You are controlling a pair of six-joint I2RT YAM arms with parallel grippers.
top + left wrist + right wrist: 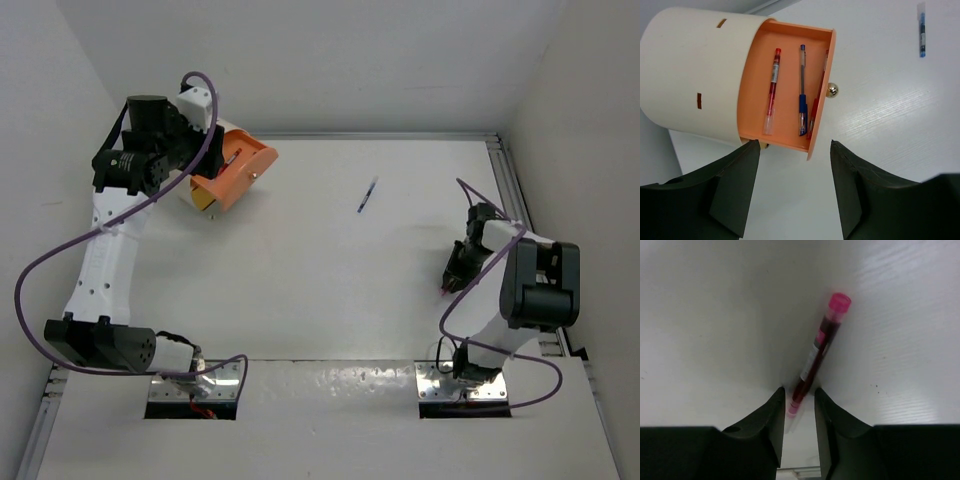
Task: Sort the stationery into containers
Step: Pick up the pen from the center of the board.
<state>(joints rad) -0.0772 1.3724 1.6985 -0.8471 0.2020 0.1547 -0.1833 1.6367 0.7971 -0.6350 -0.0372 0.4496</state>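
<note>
The cream container stands at the far left of the table, its orange drawer pulled out. In the drawer lie a red pen, a blue pen and another red pen. My left gripper hovers open just in front of the drawer, holding nothing. A blue pen lies loose mid-table. At the right, my right gripper is down on the table. Its jaws stand narrowly apart on either side of a red pen, with a gap still showing beside it.
The drawer has a small brass knob on its front. White walls close the table at the back and both sides, and a metal rail runs along the right edge. The container sits near the left wall.
</note>
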